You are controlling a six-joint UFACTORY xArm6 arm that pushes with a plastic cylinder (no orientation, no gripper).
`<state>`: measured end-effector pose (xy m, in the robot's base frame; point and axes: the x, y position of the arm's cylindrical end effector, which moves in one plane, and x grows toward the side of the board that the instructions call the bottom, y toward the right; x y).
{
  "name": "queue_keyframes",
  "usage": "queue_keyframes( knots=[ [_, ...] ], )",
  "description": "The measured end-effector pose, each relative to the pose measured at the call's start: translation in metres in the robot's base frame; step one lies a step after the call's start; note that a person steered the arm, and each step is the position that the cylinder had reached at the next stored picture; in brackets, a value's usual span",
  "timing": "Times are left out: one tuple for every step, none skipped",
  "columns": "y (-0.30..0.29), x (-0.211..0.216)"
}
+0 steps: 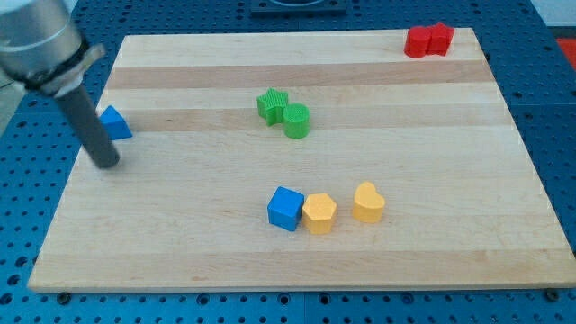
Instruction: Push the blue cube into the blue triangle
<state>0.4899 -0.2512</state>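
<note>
The blue cube point(285, 208) lies on the wooden board at the lower middle, touching a yellow hexagon block point(319, 213) on its right. The blue triangle point(114, 122) lies near the board's left edge, partly hidden behind my rod. My tip point(106, 165) rests on the board just below the blue triangle, far to the left of the blue cube.
A yellow heart-shaped block point(368, 202) lies right of the hexagon. A green star point(271, 104) and a green cylinder point(296, 121) touch each other at the upper middle. Two red blocks point(427, 40) sit at the top right corner.
</note>
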Motion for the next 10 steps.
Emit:
queue_keyframes(
  knots=[
    [0.058,0.076],
    [0.142,0.127],
    [0.223,0.119],
    [0.25,0.106],
    [0.266,0.097],
    [0.25,0.074],
    [0.229,0.057],
    [0.205,0.025],
    [0.195,-0.012],
    [0.156,-0.03]
  ],
)
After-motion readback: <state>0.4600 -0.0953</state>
